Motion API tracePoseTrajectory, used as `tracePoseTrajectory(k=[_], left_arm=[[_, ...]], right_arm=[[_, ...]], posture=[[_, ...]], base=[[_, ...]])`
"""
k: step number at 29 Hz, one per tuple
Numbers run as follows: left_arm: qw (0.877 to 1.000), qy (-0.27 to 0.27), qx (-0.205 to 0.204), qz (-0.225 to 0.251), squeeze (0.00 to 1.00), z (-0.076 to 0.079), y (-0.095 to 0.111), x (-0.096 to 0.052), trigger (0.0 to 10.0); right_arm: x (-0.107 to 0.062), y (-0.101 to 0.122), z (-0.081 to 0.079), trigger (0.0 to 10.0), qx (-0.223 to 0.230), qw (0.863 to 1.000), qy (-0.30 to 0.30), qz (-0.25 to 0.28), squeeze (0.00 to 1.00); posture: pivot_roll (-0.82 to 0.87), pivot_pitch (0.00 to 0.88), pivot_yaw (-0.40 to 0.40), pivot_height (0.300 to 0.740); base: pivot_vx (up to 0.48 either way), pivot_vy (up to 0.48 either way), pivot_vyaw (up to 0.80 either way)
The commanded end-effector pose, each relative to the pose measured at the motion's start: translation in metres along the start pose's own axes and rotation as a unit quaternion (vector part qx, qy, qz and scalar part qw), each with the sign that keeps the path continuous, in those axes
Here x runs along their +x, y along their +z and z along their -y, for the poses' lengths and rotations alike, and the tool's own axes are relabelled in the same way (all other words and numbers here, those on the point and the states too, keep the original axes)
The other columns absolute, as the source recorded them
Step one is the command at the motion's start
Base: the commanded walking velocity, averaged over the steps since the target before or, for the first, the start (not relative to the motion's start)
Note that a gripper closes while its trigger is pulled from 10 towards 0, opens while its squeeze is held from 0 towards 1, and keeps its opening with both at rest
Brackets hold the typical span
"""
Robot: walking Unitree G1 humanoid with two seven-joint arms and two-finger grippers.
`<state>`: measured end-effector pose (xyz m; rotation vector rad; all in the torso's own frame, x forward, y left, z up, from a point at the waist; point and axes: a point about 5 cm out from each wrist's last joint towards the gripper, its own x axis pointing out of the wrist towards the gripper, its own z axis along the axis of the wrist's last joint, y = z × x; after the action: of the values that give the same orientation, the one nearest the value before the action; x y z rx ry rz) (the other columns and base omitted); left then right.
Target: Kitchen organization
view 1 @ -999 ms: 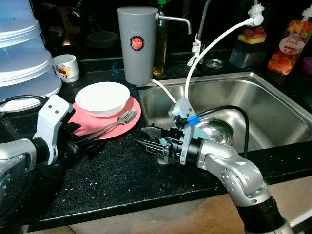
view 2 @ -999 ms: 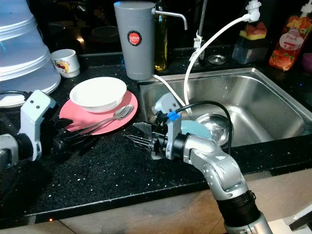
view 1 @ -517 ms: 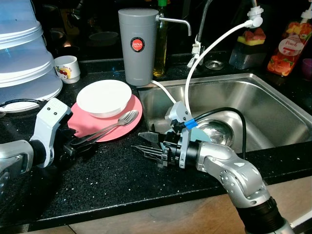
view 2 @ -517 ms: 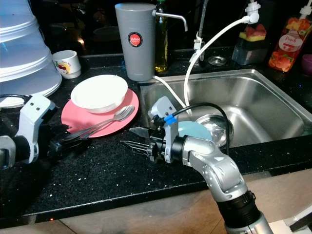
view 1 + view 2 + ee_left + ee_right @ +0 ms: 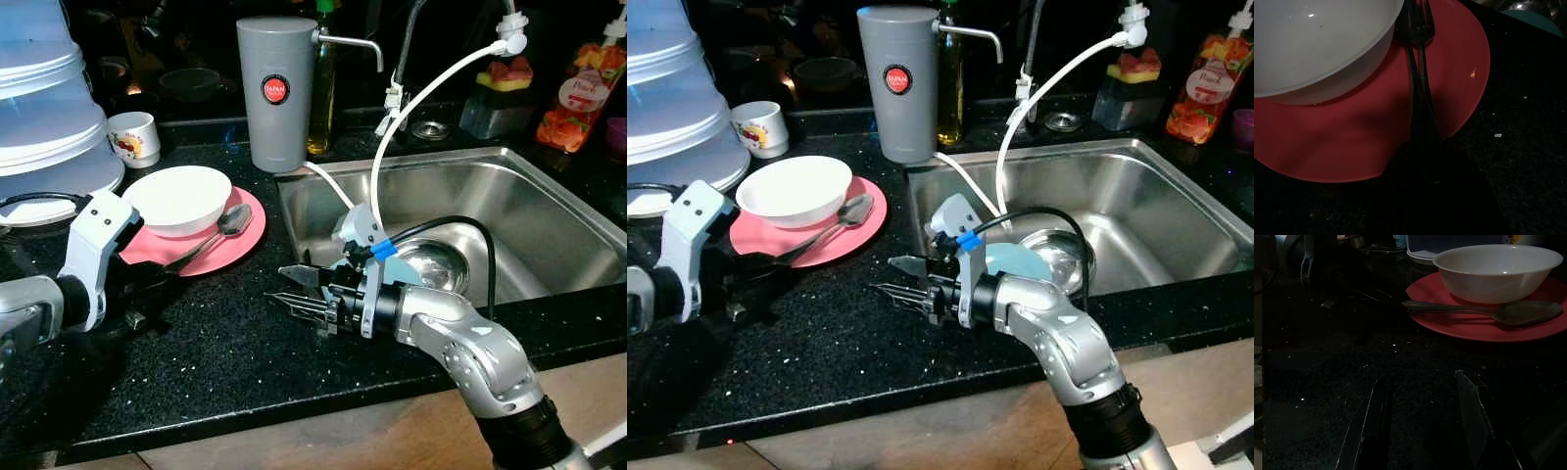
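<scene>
Pink plate (image 5: 235,240) now leftward, away from "JAPAN"-labelled canister (image 5: 275,90).

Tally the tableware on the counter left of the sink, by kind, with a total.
Plates: 1, red
Bowls: 1, white
Spoons: 1
Forks: 1
Cups: 1
Total: 5

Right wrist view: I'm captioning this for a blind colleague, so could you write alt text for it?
A white bowl sits on a red plate on a dark speckled counter, with a spoon and fork lying across the plate's near side. In the foreground, the right hand hovers low over the counter, its two black fingers apart and holding nothing.
</scene>
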<state>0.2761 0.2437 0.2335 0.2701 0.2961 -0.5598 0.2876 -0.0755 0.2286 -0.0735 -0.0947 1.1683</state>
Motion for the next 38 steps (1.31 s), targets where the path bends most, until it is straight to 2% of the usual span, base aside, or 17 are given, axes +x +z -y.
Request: tracePoseTrajectory(k=[1,8,15,16,17,28,34,38], left_arm=[[1.000,0.008,-0.005,-0.012,0.00,-0.005,-0.002,-0.003,0.0],[1.000,0.010,0.007,0.010,0.00,-0.005,0.009,-0.004,0.0],[0.998,0.005,0.029,0.062,0.00,0.005,0.033,-0.003,0.0],[0.994,0.020,0.045,0.101,0.00,0.007,0.046,-0.003,0.0],[0.991,0.022,0.049,0.121,0.00,0.008,0.052,-0.003,0.0],[0.974,0.006,0.057,0.219,0.00,0.020,0.076,-0.002,0.0],[0.974,0.000,0.060,0.220,0.00,0.023,0.078,-0.001,0.0],[0.970,0.017,0.065,0.234,0.00,0.021,0.081,-0.003,0.0]], right_arm=[[0.000,0.000,-0.003,10.0,-0.006,1.000,0.006,-0.003,0.00],[0.001,0.001,-0.002,10.0,-0.007,1.000,0.003,-0.002,0.00],[0.001,0.003,-0.001,10.0,-0.009,1.000,0.000,-0.001,0.00],[0.001,0.003,-0.001,10.0,-0.009,1.000,0.000,-0.001,0.00],[0.001,0.003,-0.001,10.0,-0.009,1.000,0.000,-0.001,0.00],[0.000,0.004,0.000,10.0,-0.010,1.000,0.000,-0.001,0.00],[-0.001,0.004,0.000,10.0,-0.010,1.000,0.000,-0.001,0.00],[0.000,0.004,-0.001,10.0,-0.010,1.000,0.000,-0.001,0.00]], posture=[[0.08,0.048,0.050,0.740],[0.08,0.051,0.050,0.740],[0.08,0.052,0.051,0.740],[0.08,0.052,0.051,0.740],[0.08,0.052,0.051,0.740],[0.07,0.057,0.050,0.740],[0.07,0.057,0.050,0.740],[0.07,0.057,0.053,0.740]], base=[[0.000,0.000,0.00],[0.000,0.000,0.00],[0.000,0.000,0.00],[0.000,0.000,0.00],[0.000,0.000,0.00],[0.000,0.000,0.00],[0.000,0.000,0.00],[0.000,0.000,0.00]])
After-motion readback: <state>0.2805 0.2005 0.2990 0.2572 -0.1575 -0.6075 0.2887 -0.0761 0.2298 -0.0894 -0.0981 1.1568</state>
